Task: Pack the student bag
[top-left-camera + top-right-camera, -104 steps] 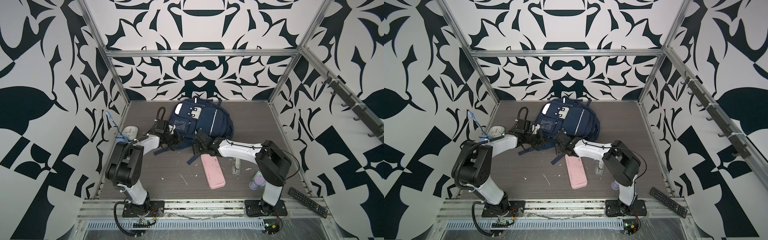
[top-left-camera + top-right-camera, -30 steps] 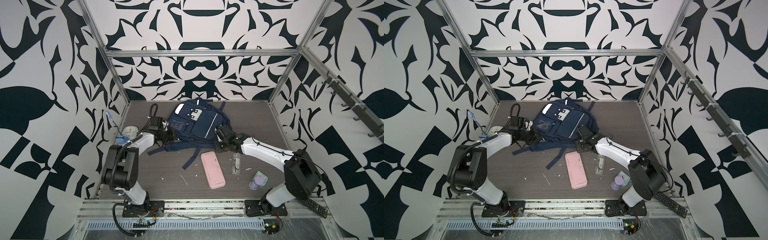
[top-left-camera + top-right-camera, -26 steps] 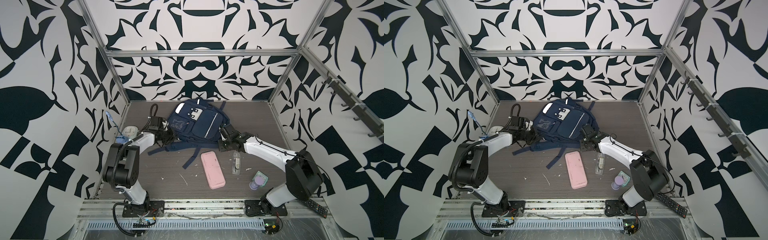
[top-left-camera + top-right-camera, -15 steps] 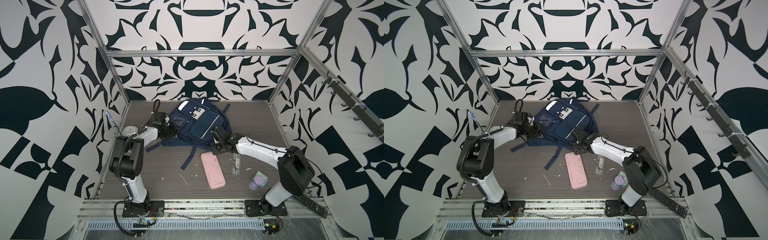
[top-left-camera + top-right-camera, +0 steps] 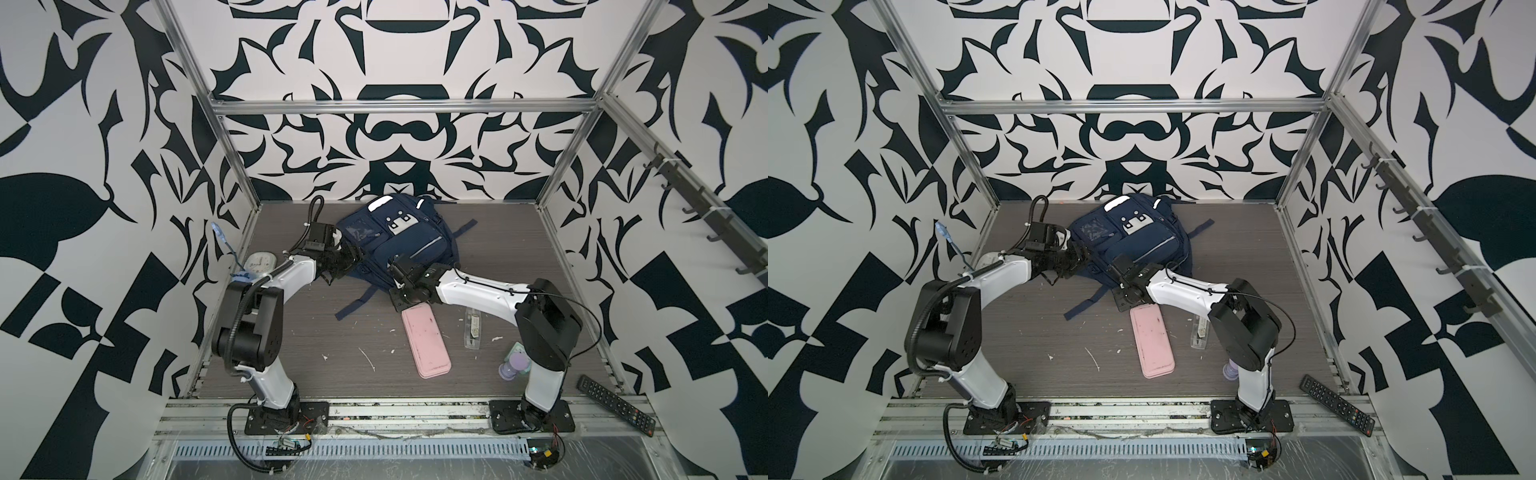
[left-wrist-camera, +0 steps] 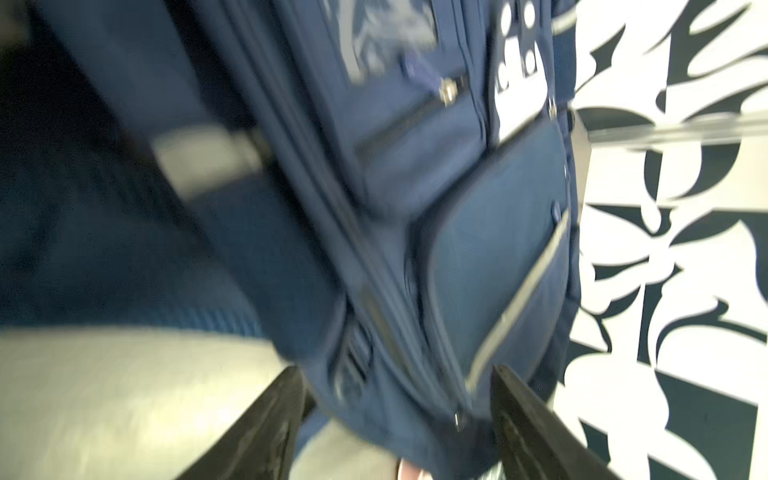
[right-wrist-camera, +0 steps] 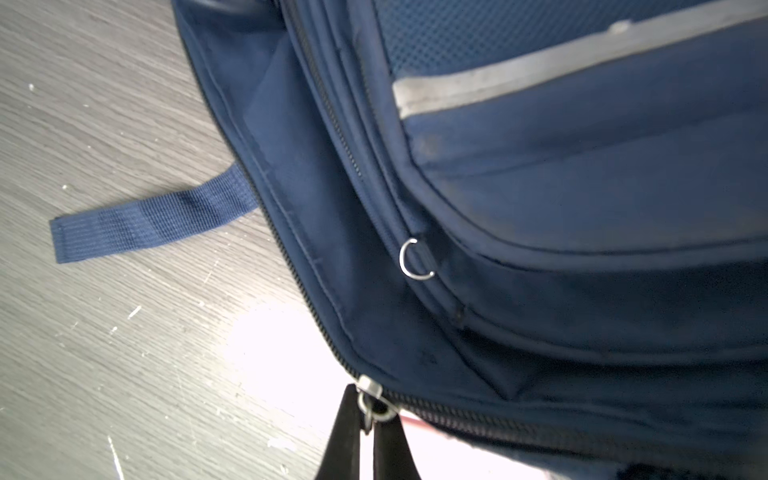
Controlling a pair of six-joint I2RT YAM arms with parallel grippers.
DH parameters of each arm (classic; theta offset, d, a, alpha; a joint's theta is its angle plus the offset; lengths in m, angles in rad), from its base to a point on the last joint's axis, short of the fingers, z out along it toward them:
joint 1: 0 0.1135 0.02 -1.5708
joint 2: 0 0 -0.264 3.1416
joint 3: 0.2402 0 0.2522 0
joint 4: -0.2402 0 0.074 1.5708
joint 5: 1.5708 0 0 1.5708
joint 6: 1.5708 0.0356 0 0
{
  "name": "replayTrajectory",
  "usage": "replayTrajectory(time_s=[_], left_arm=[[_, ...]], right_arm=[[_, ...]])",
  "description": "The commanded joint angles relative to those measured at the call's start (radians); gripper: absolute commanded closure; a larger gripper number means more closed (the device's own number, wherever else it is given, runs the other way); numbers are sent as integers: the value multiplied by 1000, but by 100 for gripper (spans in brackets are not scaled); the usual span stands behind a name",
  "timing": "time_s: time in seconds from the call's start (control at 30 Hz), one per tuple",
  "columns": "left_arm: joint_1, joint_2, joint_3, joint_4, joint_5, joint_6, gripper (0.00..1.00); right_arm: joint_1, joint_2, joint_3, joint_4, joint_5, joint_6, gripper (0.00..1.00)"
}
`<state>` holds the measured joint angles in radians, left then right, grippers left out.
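The student bag, navy with white reflective strips, lies face up at the back of the table in both top views. My left gripper is at the bag's left side, open, its fingers wide apart with the bag's edge between them, the wrist view blurred. At the bag's front edge my right gripper is shut on the metal zipper pull of the main zip. A navy strap lies loose on the table beside the bag.
A pink pencil case lies just in front of the right gripper. A clear small case and a purple bottle are at the right, a remote sits outside the front right corner, and a white clock is by the left wall.
My left gripper has opened and let go of the bag. The bag has turned and shifted toward the back. My right gripper has moved left along the bag's front edge, still shut.
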<state>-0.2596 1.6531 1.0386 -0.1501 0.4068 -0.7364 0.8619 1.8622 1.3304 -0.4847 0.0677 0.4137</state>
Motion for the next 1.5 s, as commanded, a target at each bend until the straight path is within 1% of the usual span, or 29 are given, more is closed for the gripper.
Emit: replayTrajectory(time_s=[0.0, 0.1, 0.2, 0.23, 0.33, 0.53, 0.6, 0.73, 0.9, 0.97, 1.0, 1.13, 1.27, 1.37, 1.47], left_arm=[[-37, -86, -79, -69, -3, 31, 30], [-105, -113, -124, -66, -8, 10, 34], [-160, -99, -135, -38, -17, -16, 36], [-170, -92, -138, -23, -22, -26, 38], [-178, -57, -128, 7, -17, -48, 43], [-177, 8, -111, 27, -15, -44, 50], [-178, 30, -104, 39, -10, -47, 55], [-178, 66, -89, 65, -3, -61, 66], [-156, 76, -72, 58, -1, -48, 90], [-133, 69, -74, 48, 1, -38, 98], [-119, 64, -76, 43, 3, -34, 100], [-47, 31, -93, 26, 13, -9, 100], [22, -2, -105, 8, 24, 17, 100], [51, -9, -108, 1, 31, 28, 100], [54, 1, -101, 4, 36, 30, 100]], right_arm=[[25, -8, 50, 18, -34, -18, 100], [31, 2, 60, 20, -40, -20, 100], [35, 5, 67, 24, -44, -19, 100], [36, 5, 69, 24, -46, -16, 100], [42, -1, 70, 24, -47, -15, 100], [44, -38, 43, 20, -25, -15, 100], [44, -52, 31, 22, -21, -11, 100], [44, -76, 9, 23, -8, -7, 100], [42, -105, -25, 11, 21, -26, 100], [35, -113, -38, -11, 40, -37, 100], [29, -120, -44, -18, 47, -40, 100], [-17, -169, -91, -33, 64, -58, 100], [-105, -230, -147, -39, 58, -73, 100], [-177, -268, -181, -42, 41, -81, 100], [-206, -293, -198, -28, 17, -79, 100]])
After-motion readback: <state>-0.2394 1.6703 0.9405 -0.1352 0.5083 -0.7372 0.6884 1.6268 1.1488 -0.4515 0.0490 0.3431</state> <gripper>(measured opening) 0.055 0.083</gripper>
